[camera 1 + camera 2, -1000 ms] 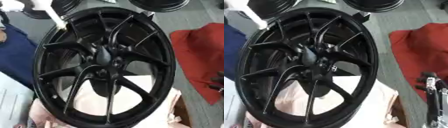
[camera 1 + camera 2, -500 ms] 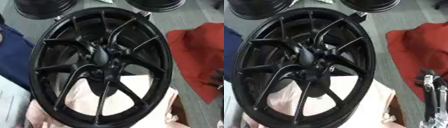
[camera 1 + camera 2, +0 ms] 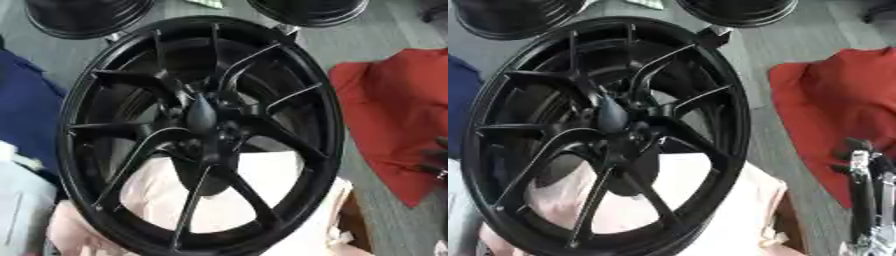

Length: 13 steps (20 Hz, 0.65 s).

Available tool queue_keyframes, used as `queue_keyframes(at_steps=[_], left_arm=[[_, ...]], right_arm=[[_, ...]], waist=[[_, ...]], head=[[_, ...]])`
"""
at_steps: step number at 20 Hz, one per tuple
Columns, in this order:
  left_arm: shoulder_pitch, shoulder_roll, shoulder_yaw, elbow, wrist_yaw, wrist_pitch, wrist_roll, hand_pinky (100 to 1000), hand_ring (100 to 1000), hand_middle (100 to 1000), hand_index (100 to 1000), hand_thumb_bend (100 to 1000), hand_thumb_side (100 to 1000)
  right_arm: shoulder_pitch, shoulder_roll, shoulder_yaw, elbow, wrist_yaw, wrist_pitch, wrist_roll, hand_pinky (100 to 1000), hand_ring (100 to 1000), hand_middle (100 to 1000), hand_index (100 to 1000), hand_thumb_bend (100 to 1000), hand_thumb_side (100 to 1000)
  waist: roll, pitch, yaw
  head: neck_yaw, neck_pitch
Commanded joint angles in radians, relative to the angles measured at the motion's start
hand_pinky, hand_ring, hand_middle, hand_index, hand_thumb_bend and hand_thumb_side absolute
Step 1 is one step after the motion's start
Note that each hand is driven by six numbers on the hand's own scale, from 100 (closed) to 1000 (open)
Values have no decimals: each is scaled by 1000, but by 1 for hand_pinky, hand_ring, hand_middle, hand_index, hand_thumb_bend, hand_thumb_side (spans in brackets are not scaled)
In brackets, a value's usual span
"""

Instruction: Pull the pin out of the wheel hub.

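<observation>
A black multi-spoke wheel hub (image 3: 131, 150) fills the middle of both views and lies tilted on a pale pink cloth (image 3: 254, 200). At its centre a dark tapered piece (image 3: 201, 114) stands up where the spokes meet; it may be the pin, though I cannot tell for sure. My right hand (image 3: 866, 192) shows at the lower right edge, black and silver, fingers bent, their tips pointing left. It is well clear of the wheel and holds nothing. Only its dark fingertips (image 3: 436, 159) reach into the left eye view. My left hand is out of sight.
Two more black wheels (image 3: 83, 17) (image 3: 311, 11) lie at the far edge. A red cloth (image 3: 398, 115) is spread to the right and a blue cloth (image 3: 26, 110) to the left. Grey floor (image 3: 754, 65) shows between them. A brown edge (image 3: 353, 220) runs beside the pink cloth.
The whole picture has shifted only slightly, so the camera has hardly moved; the far wheels show about as much as before. A white thing at the rim's upper left one second ago is gone. My right hand stays low right.
</observation>
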Motion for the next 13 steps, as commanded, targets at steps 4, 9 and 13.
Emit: queue_keyframes(at_steps=[4,9,13], left_arm=[[7,-28,38,-171,175,-55,223,718,575,615,741,432,518],[55,-157,15,-396,274,-73,461,699,548,592,730,444,501],[130,-308,9,-560,298,-74,621,694,541,584,724,452,497]], right_arm=[[2,-3,-5,-19,-7,-9,-2,617,719,507,704,100,808],[-1,-14,2,-19,-25,-21,4,617,719,508,705,100,802],[0,-14,7,-19,-38,-39,5,617,719,508,705,100,795]], waist=[[-3,-24,5],[-13,-20,0],[-24,-15,-7]], head=[[-3,-17],[5,-29],[10,-32]])
